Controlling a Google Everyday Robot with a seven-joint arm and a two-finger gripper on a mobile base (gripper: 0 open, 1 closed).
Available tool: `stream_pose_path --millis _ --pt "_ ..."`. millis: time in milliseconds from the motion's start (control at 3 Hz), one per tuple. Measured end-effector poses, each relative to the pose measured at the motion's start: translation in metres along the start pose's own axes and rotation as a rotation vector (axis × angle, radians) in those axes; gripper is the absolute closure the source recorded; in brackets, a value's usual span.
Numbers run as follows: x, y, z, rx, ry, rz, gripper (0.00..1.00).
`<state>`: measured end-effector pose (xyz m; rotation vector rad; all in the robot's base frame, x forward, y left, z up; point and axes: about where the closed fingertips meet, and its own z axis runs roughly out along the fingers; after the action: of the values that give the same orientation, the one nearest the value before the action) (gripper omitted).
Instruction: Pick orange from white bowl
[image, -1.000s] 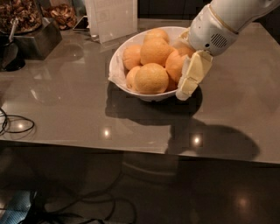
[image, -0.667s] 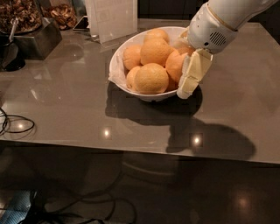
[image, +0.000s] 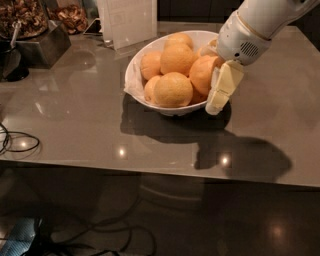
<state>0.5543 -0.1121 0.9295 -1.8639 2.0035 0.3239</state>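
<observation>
The white bowl (image: 131, 75) stands on the grey table at the back middle and holds several oranges. The orange (image: 204, 73), deeper in colour than the rest, lies at the bowl's right side. A large paler one (image: 172, 89) sits at the front. My gripper (image: 220, 96) comes in from the upper right on a white arm and hangs at the bowl's right rim, right against the deeper orange. Its cream tip reaches down past the rim toward the table. The arm hides the far right part of the bowl.
A white sign holder (image: 129, 20) stands just behind the bowl. A metal box (image: 42, 45) and a bowl of brown snacks (image: 20, 15) are at the back left. A black cable (image: 15, 142) lies at the table's left edge.
</observation>
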Motion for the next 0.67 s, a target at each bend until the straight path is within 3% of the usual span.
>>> stream_pose_path --millis 333,667 --pt "-0.0015 -0.0003 -0.0031 0.0 0.0 0.0 0.0" --pt "-0.0015 -0.0003 -0.0031 0.0 0.0 0.0 0.19"
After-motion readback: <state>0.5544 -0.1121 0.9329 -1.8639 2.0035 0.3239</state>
